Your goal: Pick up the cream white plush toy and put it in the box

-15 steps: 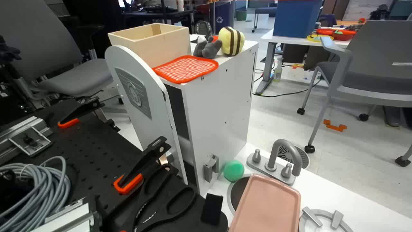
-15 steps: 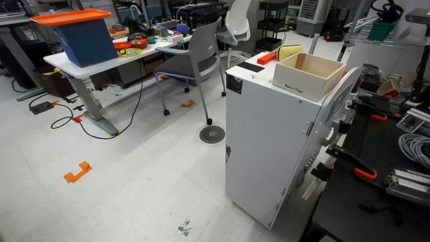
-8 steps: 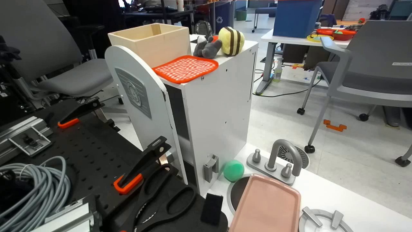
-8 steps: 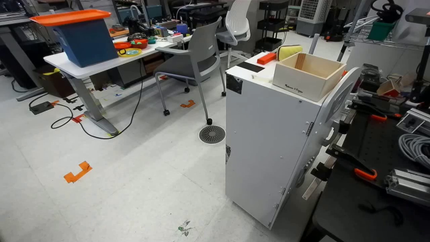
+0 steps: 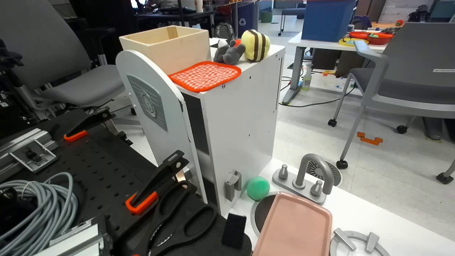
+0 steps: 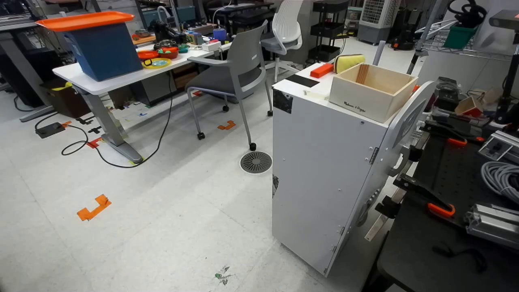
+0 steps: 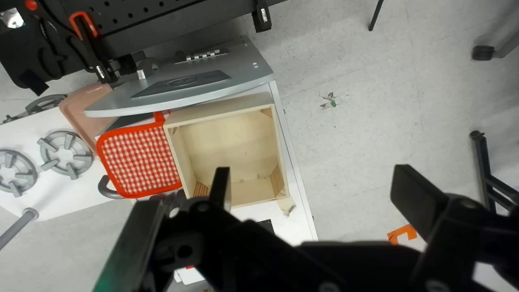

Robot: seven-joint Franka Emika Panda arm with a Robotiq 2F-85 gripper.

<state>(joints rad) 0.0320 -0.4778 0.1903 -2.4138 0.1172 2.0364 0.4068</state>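
The cream white plush toy point(image 5: 256, 45) is a rounded pale yellow toy with dark brown bands. It rests on top of the white cabinet, and part of it shows behind the box in an exterior view point(image 6: 348, 61). The box point(image 5: 183, 49) is an open pale wooden box on the same top; it also shows in an exterior view point(image 6: 357, 100) and from above in the wrist view point(image 7: 231, 142), where its inside looks empty. My gripper point(image 7: 312, 168) is open with nothing between its fingers, its left finger overlapping the box's edge. The toy is not visible in the wrist view. The gripper is out of both exterior views.
A grey plush toy point(image 5: 231, 53) sits between box and cream toy. A red checked pot holder point(image 5: 206, 75) lies beside the box. The cabinet's raised door point(image 5: 153, 103) stands along one side. A red block point(image 6: 322, 70) lies on top. A faucet point(image 5: 312, 170) stands lower.
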